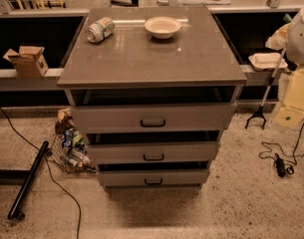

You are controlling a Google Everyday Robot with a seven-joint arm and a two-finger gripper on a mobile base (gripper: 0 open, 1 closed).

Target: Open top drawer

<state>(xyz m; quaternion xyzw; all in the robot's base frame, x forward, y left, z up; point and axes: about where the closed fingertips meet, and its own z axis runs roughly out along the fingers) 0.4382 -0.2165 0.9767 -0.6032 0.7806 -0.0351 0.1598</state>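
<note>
**Hand:** partly in the camera view at upper right; arm pose and the hand's state could not be told.

**Top drawer** (196, 116)**:** grey, uppermost of 3 in the desk (141, 59), directly under the top slab. A dark gap showed above its front panel. The panel faced the camera, and its long axis ran level, left to right. The dark loop handle (152, 123) sat at panel centre and lay the same way.

**On the desk:** 1 can (100, 29) on its side at rear left; 1 pale bowl (162, 27) upright at rear centre.

**Below:** 2 shorter drawers (191, 152).
</note>
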